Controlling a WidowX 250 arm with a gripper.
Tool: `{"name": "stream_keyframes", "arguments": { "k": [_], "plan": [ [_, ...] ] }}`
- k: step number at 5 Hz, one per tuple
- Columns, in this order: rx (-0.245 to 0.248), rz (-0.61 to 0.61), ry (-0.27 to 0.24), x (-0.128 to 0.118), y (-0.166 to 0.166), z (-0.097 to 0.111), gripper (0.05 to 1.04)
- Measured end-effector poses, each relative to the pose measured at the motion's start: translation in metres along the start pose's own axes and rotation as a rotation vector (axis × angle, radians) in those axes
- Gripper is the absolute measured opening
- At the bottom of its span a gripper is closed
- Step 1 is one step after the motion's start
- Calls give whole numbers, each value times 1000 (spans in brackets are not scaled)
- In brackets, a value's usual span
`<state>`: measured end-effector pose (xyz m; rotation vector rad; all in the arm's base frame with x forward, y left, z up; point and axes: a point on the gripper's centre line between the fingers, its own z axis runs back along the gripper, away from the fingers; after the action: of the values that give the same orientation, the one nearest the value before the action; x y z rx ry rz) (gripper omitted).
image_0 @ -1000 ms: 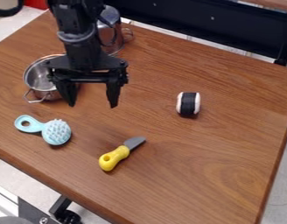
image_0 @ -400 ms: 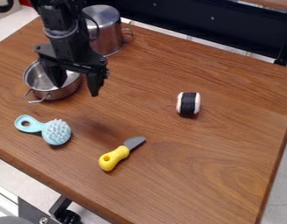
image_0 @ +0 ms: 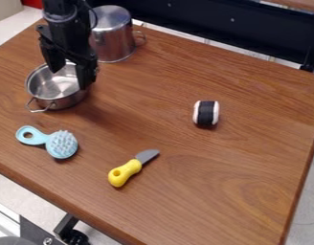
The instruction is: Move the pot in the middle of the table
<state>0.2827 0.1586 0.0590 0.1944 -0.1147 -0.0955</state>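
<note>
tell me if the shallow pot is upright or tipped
Upright: the shallow pot sits flat on the table, its open mouth facing up.

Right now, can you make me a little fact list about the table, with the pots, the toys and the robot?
shallow pot: shiny metal, near the view's left side, not in the table's middle
tall pot: metal with a side handle, behind the shallow pot
end effector: open, over the shallow pot; can't tell if it touches
brush: light blue, in front of the shallow pot
knife: yellow handle, grey blade, lying flat
roll: black and white, right of the pots
table: brown wood
</note>
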Motion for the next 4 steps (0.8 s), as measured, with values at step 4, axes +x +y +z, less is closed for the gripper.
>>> {"name": "stream_keyframes", "arguments": {
  "k": [4],
  "plan": [
    [-130,-89,74,-5,10,-35,999]
  ]
}}
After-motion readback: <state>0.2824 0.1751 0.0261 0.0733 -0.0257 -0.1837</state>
